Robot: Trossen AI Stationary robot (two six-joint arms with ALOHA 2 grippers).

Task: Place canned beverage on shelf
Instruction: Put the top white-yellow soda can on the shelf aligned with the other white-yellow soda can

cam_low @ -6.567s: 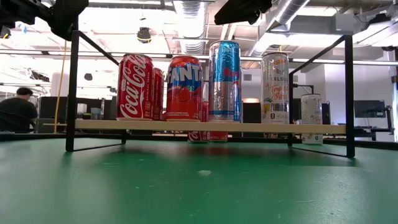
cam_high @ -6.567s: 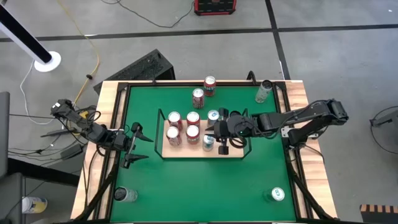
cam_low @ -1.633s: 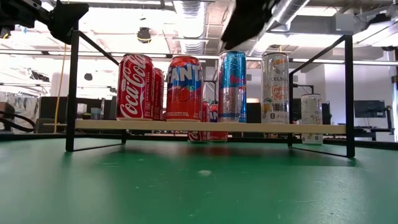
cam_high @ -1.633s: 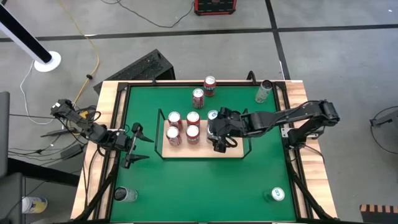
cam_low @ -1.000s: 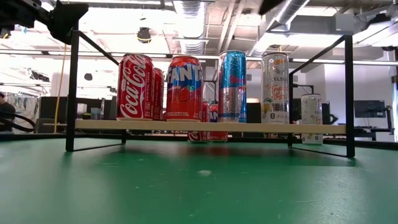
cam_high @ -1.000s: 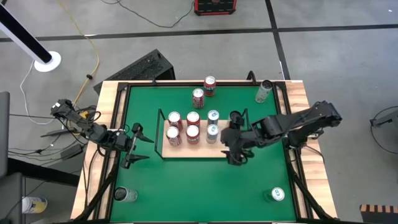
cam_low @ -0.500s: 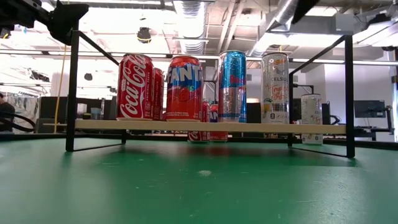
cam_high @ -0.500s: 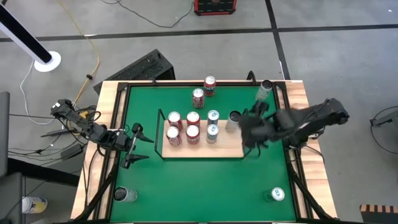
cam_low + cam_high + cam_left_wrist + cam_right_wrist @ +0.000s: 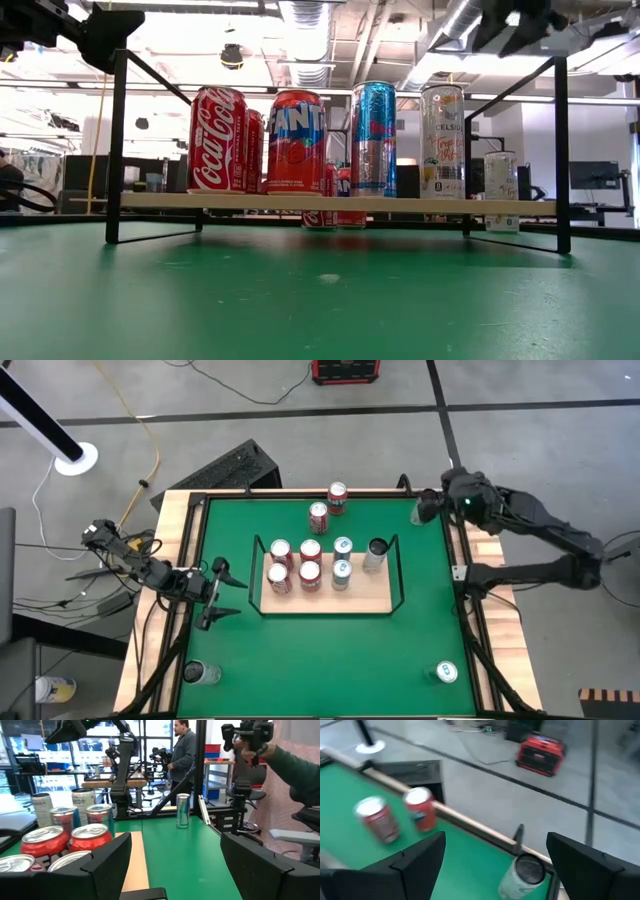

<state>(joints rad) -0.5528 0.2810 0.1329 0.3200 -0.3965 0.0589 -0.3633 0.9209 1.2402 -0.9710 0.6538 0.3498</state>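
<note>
Green felt covers the table, wood-edged, grey floor all round. From the low camera the far cans hide behind the front row, and both arms are cut off along the upper edge.

Mid-table sits the shelf, a light board with black wire rails, carrying 7 cans: 4 red ones in a square, 2 blue-and-silver ones beside them, 1 slim pale can at the right rail.

Off the shelf: 2 red cans behind it, 1 silver can at the far right corner, 2 cans at the near corners.

Right gripper hovers over that silver can, fingers spread, nothing held. Left gripper waits at the shelf's left end, fingers apart.
</note>
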